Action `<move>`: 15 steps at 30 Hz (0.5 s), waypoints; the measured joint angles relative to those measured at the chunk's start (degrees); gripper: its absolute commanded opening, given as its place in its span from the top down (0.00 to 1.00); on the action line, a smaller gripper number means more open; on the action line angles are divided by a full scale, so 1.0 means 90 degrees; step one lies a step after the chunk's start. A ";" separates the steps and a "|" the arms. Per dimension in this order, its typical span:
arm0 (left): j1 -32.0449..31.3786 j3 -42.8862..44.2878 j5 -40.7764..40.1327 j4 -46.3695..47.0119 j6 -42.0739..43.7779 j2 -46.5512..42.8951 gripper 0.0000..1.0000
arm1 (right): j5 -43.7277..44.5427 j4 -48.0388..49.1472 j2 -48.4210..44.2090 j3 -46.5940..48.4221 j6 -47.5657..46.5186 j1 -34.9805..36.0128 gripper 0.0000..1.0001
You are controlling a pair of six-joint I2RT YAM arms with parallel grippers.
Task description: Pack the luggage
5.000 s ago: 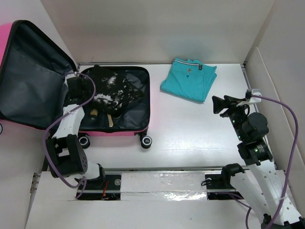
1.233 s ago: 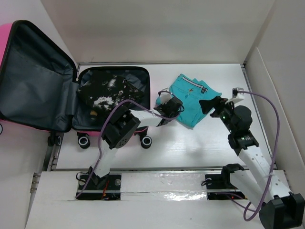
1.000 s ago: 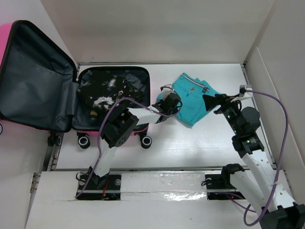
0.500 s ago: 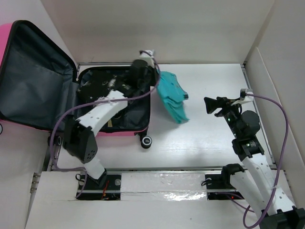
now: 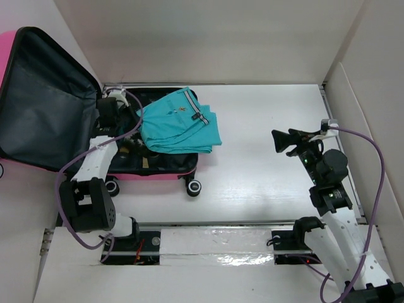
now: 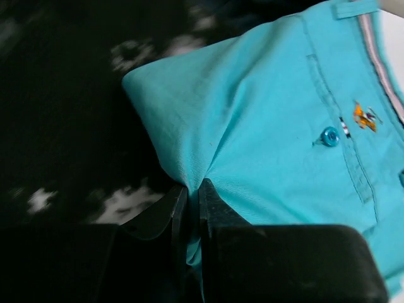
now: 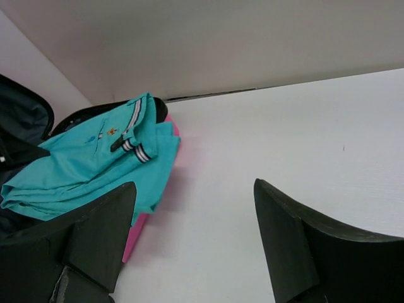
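Note:
The hot-pink luggage (image 5: pixel 154 175) lies open at the left, its dark-lined lid (image 5: pixel 44 107) raised. A folded teal shirt (image 5: pixel 180 123) lies over its right half, overhanging the right rim, on top of a black-and-white garment (image 6: pixel 69 126). My left gripper (image 5: pixel 117 113) is over the luggage's left part, shut on a pinched fold of the teal shirt (image 6: pixel 278 126); the left wrist view (image 6: pixel 189 192) shows cloth between the jaws. My right gripper (image 5: pixel 281 140) is open and empty above the table at the right (image 7: pixel 196 227). The shirt also shows in the right wrist view (image 7: pixel 88 164).
White walls enclose the table (image 5: pixel 265 164) at the back and right. The luggage's black wheels (image 5: pixel 193 187) face the near side. A small tan item (image 5: pixel 146 163) lies in the luggage near its front rim.
My left gripper has carried the teal shirt from the table's middle leftward and laid it over the open luggage. My right gripper stayed at the right, open.

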 measured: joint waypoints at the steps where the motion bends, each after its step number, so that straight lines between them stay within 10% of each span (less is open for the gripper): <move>1: 0.0165 -0.0117 -0.0010 -0.0044 -0.0049 -0.0027 1.00 | 0.0000 -0.0007 0.0002 0.0000 -0.0002 0.0000 0.19; 15: 0.1236 -0.0481 -0.1098 -0.0143 -0.0364 -0.0712 1.00 | -0.0075 -0.0097 -0.0051 0.0000 -0.0005 0.0000 0.19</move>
